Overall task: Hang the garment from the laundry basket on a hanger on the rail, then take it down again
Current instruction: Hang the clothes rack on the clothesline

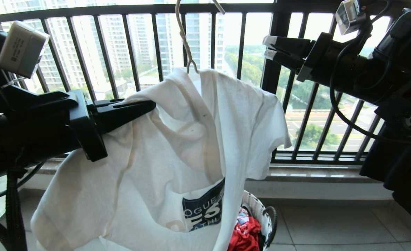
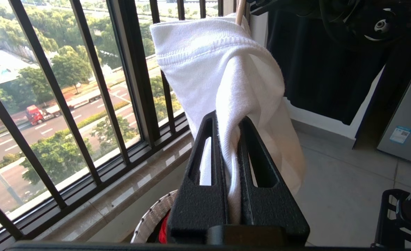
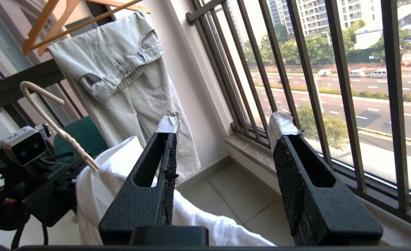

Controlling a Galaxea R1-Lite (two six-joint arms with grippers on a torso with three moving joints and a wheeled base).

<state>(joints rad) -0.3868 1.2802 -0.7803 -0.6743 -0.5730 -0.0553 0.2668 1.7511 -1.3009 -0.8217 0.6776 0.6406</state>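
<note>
My left gripper is clamped on a fold of the garment, which hangs draped on the hanger above the laundry basket. My right gripper stands apart, jaws parted and empty. The rail is out of view; whether hanging is done I cannot tell.

Left arm: reaches in level from the left side.
Left gripper: jaws pinched together on white fabric.
Right arm: raised at upper right, pointing left.
Right gripper: jaws apart, empty; taped fingertips.
</note>
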